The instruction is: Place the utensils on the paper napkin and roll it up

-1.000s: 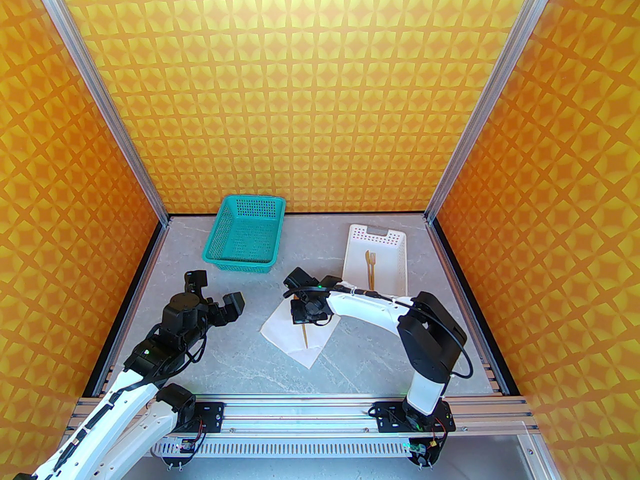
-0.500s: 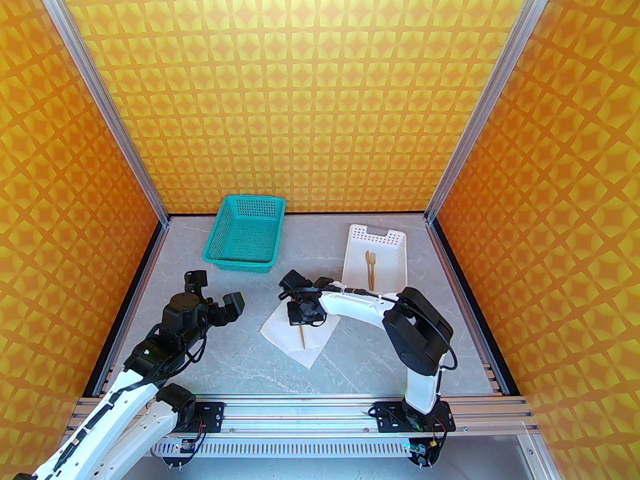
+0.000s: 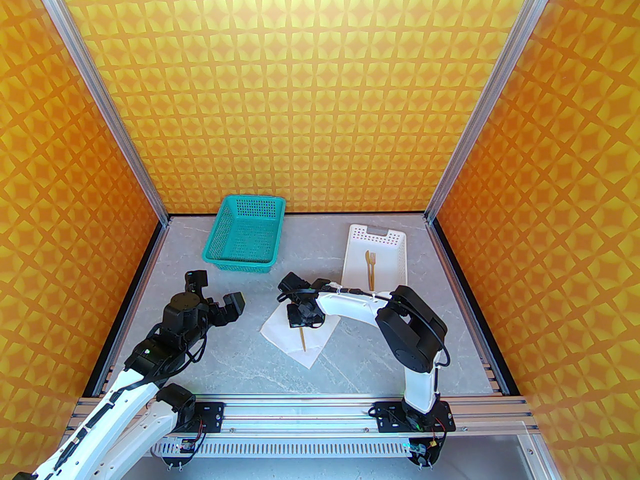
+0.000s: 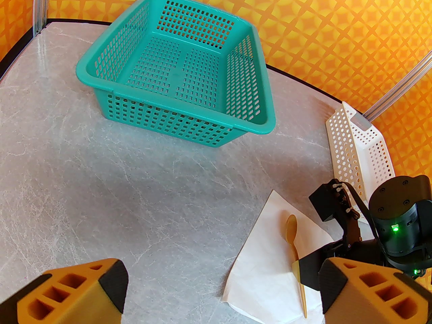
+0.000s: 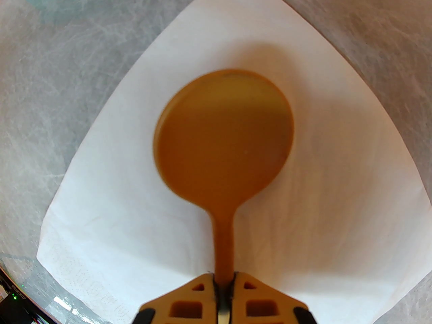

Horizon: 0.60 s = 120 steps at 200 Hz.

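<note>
On the table [image 3: 350, 368] the paper napkin [image 3: 292, 335] lies as a diamond between the two arms, under the right arm's wrist. Behind it and to the right stands the white basket [image 3: 352, 248], nearer the right arm than the left. The spoon [image 5: 222, 137] is pinched by the right jaws on its neck, just behind the bowl. Its long axis runs far to near over the napkin, bowl toward the far corner. The left jaws are spread wide over bare table, left of the napkin. The fork [image 3: 372, 263] lies lengthwise in the white basket, tines at the far end.

The top view shows the spoon's free handle end; the right wrist view shows the pinch and a shadow beside the bowl (so whether it rests on the paper, I cannot tell).
</note>
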{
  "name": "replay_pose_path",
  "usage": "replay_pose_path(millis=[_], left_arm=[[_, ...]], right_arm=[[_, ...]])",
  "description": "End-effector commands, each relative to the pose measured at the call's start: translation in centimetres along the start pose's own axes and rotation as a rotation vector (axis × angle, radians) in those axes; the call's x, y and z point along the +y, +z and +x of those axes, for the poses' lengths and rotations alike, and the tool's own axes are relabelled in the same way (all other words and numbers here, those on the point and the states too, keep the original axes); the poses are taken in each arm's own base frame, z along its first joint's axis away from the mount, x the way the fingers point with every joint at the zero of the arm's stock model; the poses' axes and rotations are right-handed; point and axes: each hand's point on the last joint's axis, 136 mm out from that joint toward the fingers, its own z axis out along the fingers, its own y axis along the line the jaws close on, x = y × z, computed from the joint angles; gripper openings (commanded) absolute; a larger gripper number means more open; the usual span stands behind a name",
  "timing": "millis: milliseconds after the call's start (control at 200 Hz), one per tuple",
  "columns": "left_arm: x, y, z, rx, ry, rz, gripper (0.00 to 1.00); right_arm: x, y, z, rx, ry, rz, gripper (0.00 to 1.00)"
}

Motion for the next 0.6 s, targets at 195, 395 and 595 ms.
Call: replay_pose_path(millis=[195, 395, 595], left_arm=[[0.47, 0.21, 0.74, 0.022, -0.007, -0.008, 0.99], [0.41, 0.14, 0.62, 0.020, -0.006, -0.007, 0.99], [0.28, 0.06, 0.41, 0.015, -0.006, -0.004, 0.99]], right_arm=[[0.78, 0.90, -0.32, -0.006, 0.013, -0.009, 0.12], [0.75, 0.92, -0.30, -0.001, 0.013, -0.005, 0.13], [0.98, 0.66, -0.40, -0.002, 0.012, -0.014, 0.14]])
